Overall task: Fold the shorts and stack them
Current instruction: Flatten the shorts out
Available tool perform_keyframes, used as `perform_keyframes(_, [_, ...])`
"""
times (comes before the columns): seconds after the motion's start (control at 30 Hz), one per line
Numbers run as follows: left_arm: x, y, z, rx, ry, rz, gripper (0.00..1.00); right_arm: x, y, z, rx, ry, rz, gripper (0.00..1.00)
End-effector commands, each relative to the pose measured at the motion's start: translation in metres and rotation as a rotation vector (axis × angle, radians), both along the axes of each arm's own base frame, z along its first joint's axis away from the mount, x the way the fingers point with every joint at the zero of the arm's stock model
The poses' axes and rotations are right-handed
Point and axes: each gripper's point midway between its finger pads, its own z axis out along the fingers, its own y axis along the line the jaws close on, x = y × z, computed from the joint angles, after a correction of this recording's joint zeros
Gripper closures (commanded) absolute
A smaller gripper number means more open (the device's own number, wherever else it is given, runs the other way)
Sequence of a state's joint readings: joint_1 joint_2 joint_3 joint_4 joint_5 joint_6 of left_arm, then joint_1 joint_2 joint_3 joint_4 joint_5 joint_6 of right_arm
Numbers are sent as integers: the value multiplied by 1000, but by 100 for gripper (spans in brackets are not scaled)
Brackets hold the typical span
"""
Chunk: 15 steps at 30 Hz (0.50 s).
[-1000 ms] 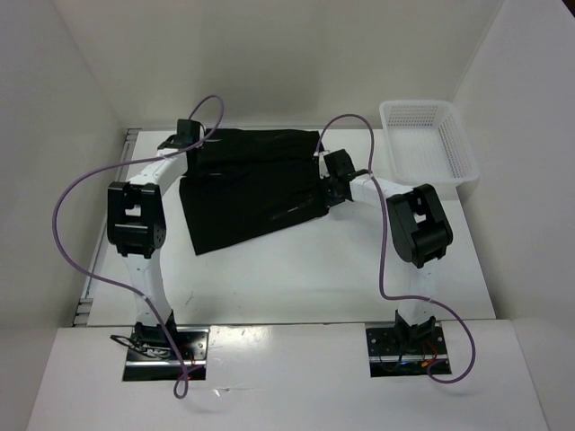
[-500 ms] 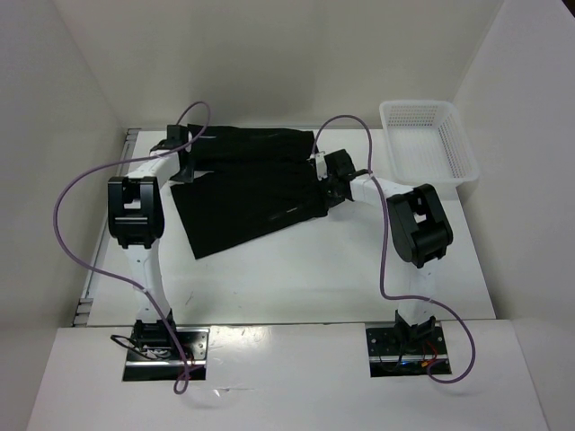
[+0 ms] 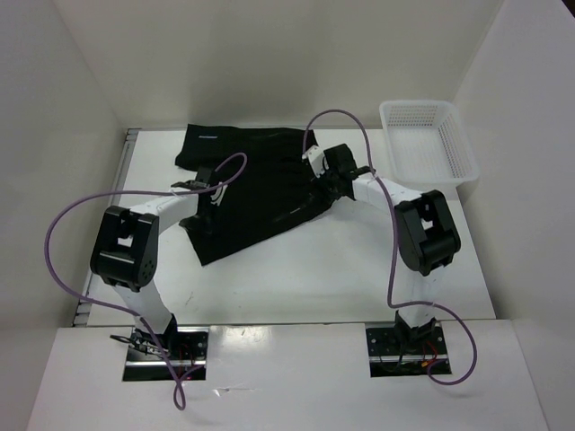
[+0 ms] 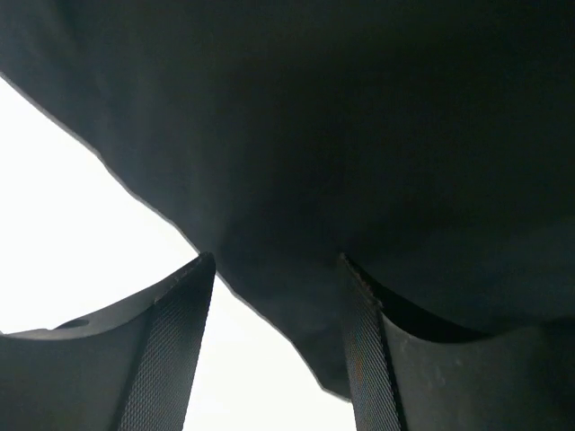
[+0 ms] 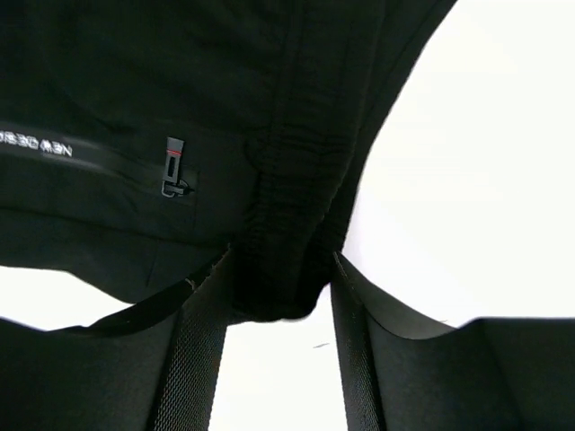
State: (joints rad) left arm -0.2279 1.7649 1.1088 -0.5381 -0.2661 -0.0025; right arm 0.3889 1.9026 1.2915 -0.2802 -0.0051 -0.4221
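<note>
— Where are the shorts [image 3: 260,197] lying?

— They are lying flat on the white table [image 3: 314,278], toward its far side, between my two arms. The white basket [image 3: 458,144] is standing well apart from them, off at the far right corner.

— Which way are they running?

— Their long axis is running left to right, slightly tilted: the near edge is climbing away from me as it goes right. A narrower strip is lying along the far edge, with a small pale mark [image 3: 205,136] near its left end. The gathered waistband [image 5: 287,215] is sitting at the right end, so the waist is pointing toward the basket side.

— What is your left hand doing?

— My left hand [image 3: 208,196] is reaching over the left part of the cloth. Its fingers [image 4: 171,350] are standing spread, with black cloth and a wedge of bare table showing in the gap. They are pinching nothing.

— And the right?

— My right hand [image 3: 319,184] is sitting at the right edge of the cloth. In the wrist view the bunched waistband is filling the gap between its fingers [image 5: 202,350], touching or almost touching both. I cannot tell whether they are squeezing it or only standing either side of it. Just left of the band a zip pull [image 5: 175,166] with a red fleck is lying on the cloth, and a line of pale lettering [image 5: 36,144] is running beside it.
</note>
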Motion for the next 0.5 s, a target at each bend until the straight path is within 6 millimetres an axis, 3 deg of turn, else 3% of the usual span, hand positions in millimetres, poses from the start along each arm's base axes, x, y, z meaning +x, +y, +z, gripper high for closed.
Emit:
perform_keyframes(0.0, [-13, 7, -10, 22, 17, 5, 36, 26, 22, 71, -46, -227, 87, 48])
perform_keyframes(0.07, [-21, 2, -16, 28, 39, -16, 36, 26, 27, 79, -66, -257, 93, 47])
perform_keyframes(0.23, [-36, -1, -28, 17, 73, -31, 36, 23, 28, 74, -94, -270, 81, 25])
perform_keyframes(0.33, [-42, -2, -34, 19, 82, -40, 36, 24, 32, 76, -80, -278, 89, 25])
perform_keyframes(0.4, [-42, -2, -34, 19, 82, -40, 36, 23, 40, 62, -67, -232, 124, 28])
perform_keyframes(0.47, [-44, -1, -35, 22, 94, -40, 36, 24, 50, 55, -51, -208, 144, 41])
